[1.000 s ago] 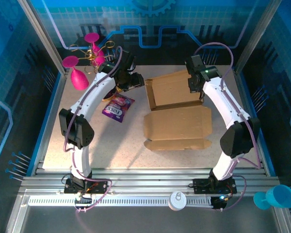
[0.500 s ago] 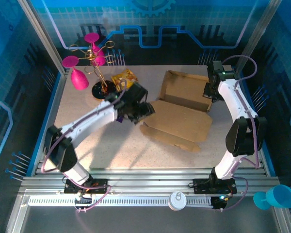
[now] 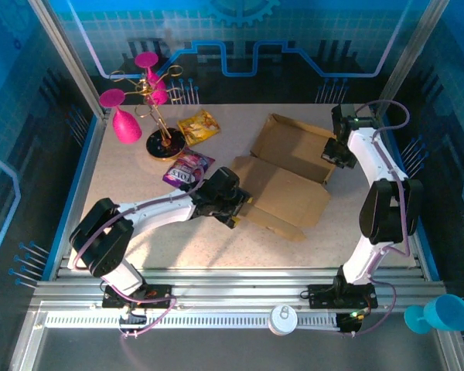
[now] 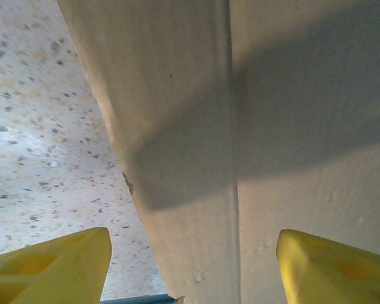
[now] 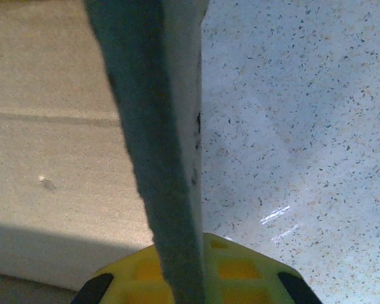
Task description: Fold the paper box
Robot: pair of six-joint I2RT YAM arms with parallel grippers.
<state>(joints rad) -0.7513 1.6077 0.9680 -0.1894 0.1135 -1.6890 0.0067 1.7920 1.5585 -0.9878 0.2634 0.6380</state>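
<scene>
table [image 3: 216,251]: pale speckled top | back wall [image 3: 332,23]: blue gridded panels | front: aluminium rails [image 3: 232,290]

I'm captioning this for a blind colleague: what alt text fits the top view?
A partly folded cardboard box lies mid-table; the right gripper pinches its far-right wall, the open left gripper sits at its near-left edge. A purple packet, a yellow packet and pink glasses sit far left.

Left arm lies low, stretched from its near-left base toward mid-table. The left gripper [image 3: 238,207] has its jaws spread, yellow fingers [image 4: 57,266] well apart. Right arm stands folded at the far right. The right gripper [image 3: 334,153] is clamped on a wall of the brown corrugated cardboard box [image 3: 290,193].
</scene>
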